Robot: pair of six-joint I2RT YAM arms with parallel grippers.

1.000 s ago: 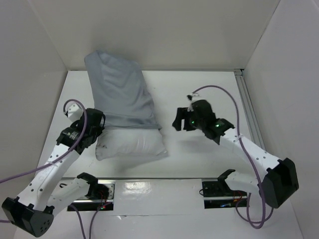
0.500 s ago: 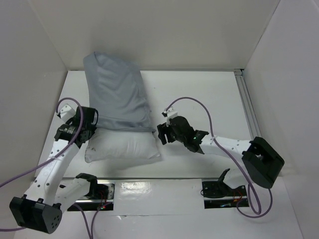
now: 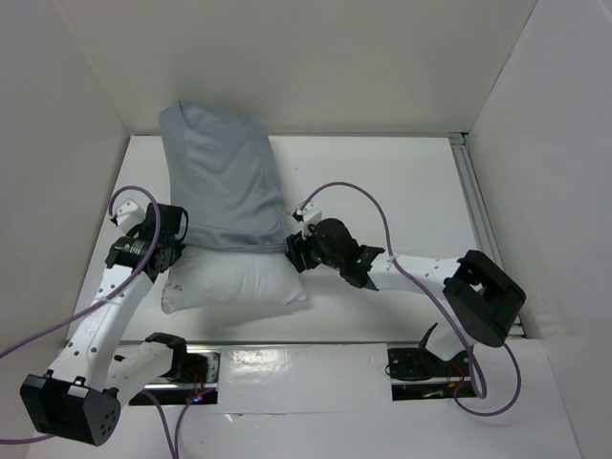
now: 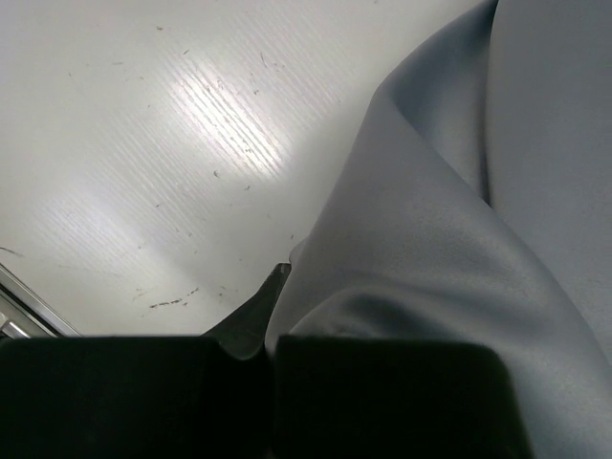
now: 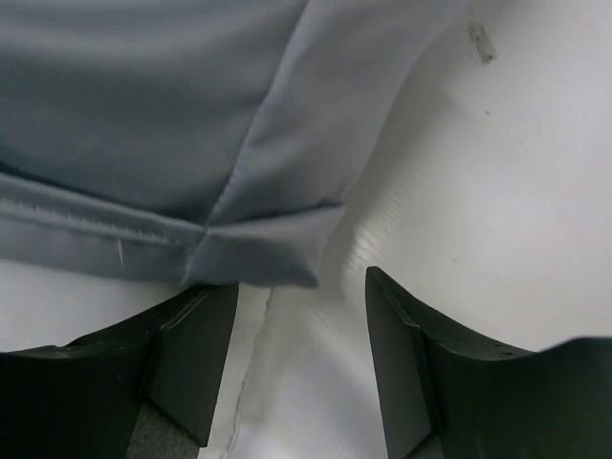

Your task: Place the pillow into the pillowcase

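Top external: pillowcase (image 3: 225,182) partly over pillow (image 3: 234,282)

White booth, white table (image 3: 411,182).
Plain white panels close it in on three sides: a back wall (image 3: 316,57), a left wall (image 3: 48,143) and a right wall (image 3: 559,143), each meeting the tabletop at a clean seam. The top is glossy, faintly ribbed, marked with small dark scuffs (image 4: 172,302) and a bright streak of glare (image 4: 225,120). A metal rail (image 3: 475,206) runs along its right edge to the back corner. A shiny metal strip (image 3: 296,361) lies across the near edge.
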